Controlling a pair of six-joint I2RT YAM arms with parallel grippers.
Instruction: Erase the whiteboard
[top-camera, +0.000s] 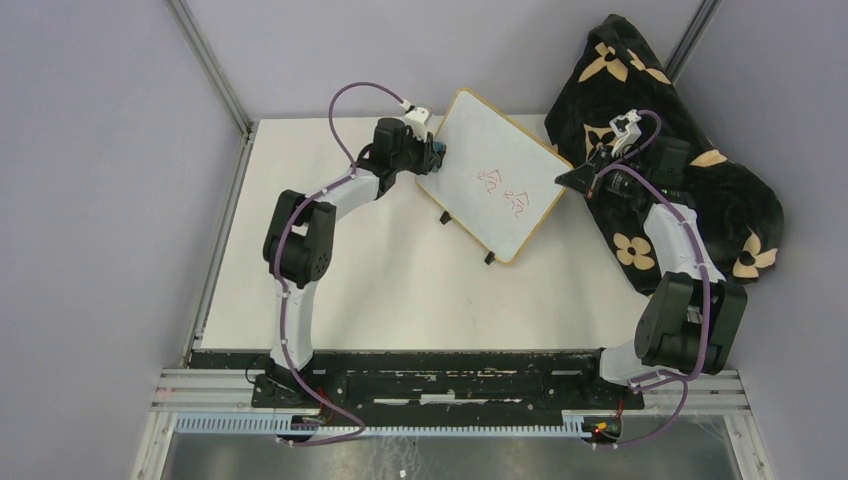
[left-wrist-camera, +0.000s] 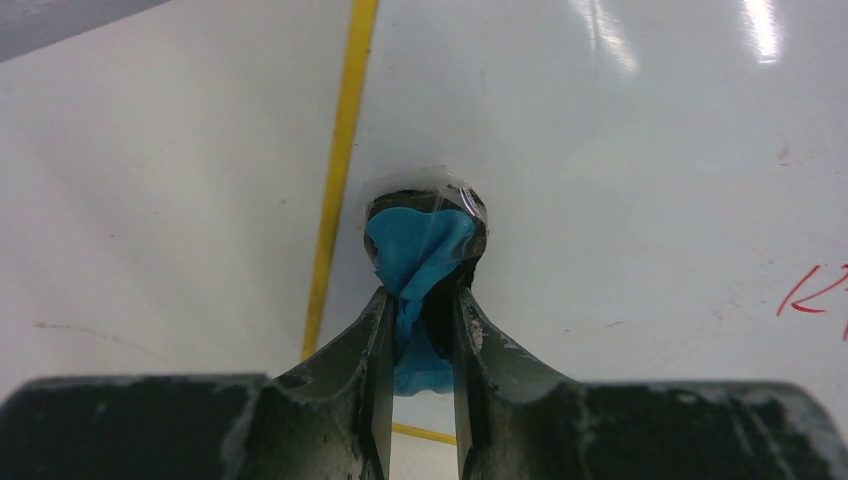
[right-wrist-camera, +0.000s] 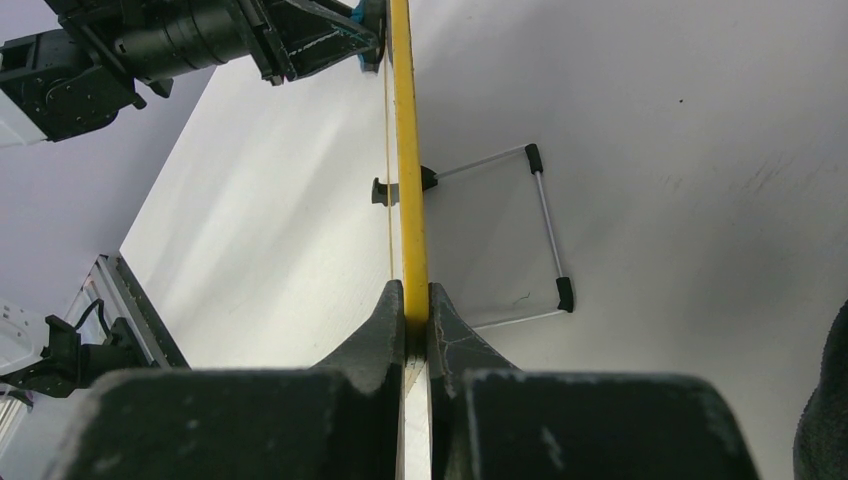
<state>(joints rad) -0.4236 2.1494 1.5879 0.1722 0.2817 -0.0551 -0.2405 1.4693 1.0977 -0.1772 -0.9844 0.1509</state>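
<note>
The whiteboard (top-camera: 490, 165) lies tilted at the back middle of the table, wood-framed, with red marks (top-camera: 505, 192) near its centre. My left gripper (top-camera: 437, 150) is shut on a small blue eraser (left-wrist-camera: 415, 250) and holds it at the board's left edge, just inside the frame (left-wrist-camera: 340, 170). Red marks (left-wrist-camera: 810, 292) show at the far right of the left wrist view. My right gripper (top-camera: 572, 180) is shut on the board's right frame edge (right-wrist-camera: 410, 200), seen edge-on in the right wrist view, with the board lifted off the table on that side.
A black cloth with tan flower prints (top-camera: 690, 180) is heaped at the back right, behind my right arm. The board's wire stand with black feet (right-wrist-camera: 545, 225) shows under it. The white table (top-camera: 400, 290) ends at grey walls left and right.
</note>
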